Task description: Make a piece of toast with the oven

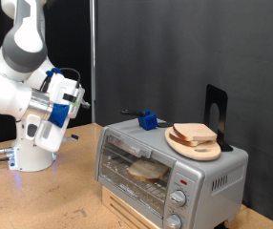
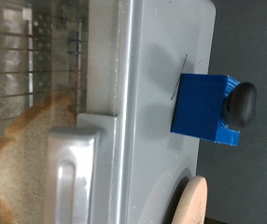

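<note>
Exterior view: claw point(image 1: 76, 99) left of oven point(image 1: 170, 162).

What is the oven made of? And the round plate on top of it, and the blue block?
The oven looks like brushed silver-grey metal, dull and shiny at once, with a see-through glass door. The round plate looks like pale, unpainted wood, showing a light tan rim. The blue block is probably plastic, smooth and evenly coloured, though that is hard to say for sure.

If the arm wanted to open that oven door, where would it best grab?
Probably the door handle, the raised silver bar along the glass door's upper edge on the oven. It stands proud of the door, so fingers could close across it, coming from the front. The gripper hangs apart, at the exterior view's left.
</note>
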